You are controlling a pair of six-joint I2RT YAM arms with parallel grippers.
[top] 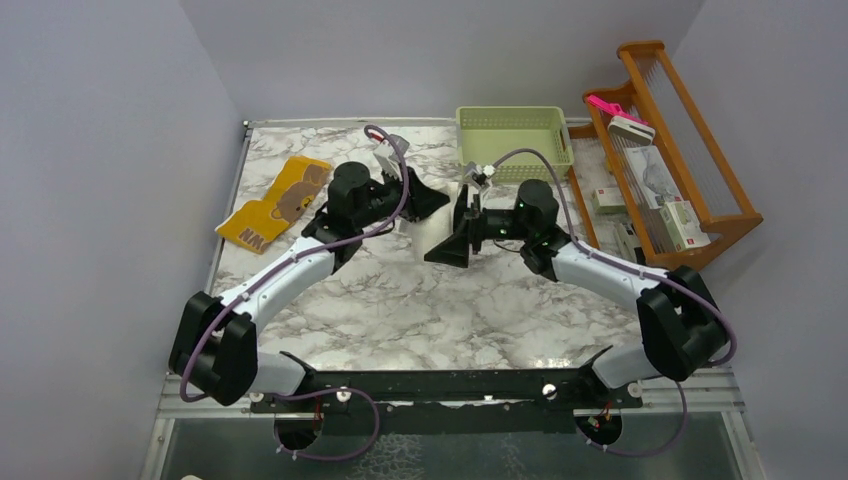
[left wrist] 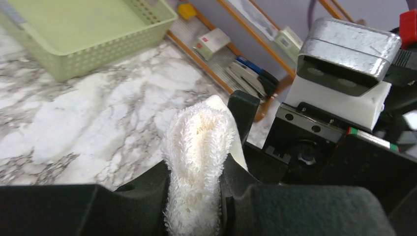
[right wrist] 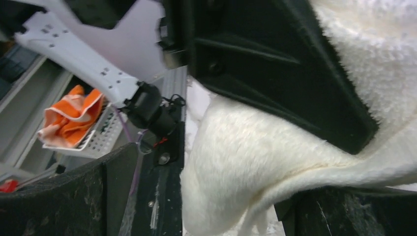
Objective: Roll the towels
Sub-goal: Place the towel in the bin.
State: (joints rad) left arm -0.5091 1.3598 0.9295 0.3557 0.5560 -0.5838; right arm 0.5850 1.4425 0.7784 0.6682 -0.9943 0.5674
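The cream-white towel (left wrist: 196, 147) is pinched upright between the jaws of my left gripper (left wrist: 195, 184), which is shut on it above the table's middle (top: 418, 232). In the right wrist view the same towel (right wrist: 255, 162) hangs in the wide gap of my right gripper (right wrist: 206, 187), whose jaws stand open around it; the left gripper's black finger (right wrist: 275, 73) presses in from above. In the top view the left gripper (top: 425, 200) and right gripper (top: 455, 245) meet tip to tip. The mustard-yellow bear towel (top: 275, 200) lies flat at the far left.
A pale green basket (top: 515, 130) stands at the back, also in the left wrist view (left wrist: 74, 39). A wooden rack (top: 690, 190) with boxes and a pink item fills the right side. The table's left edge runs beside the yellow towel.
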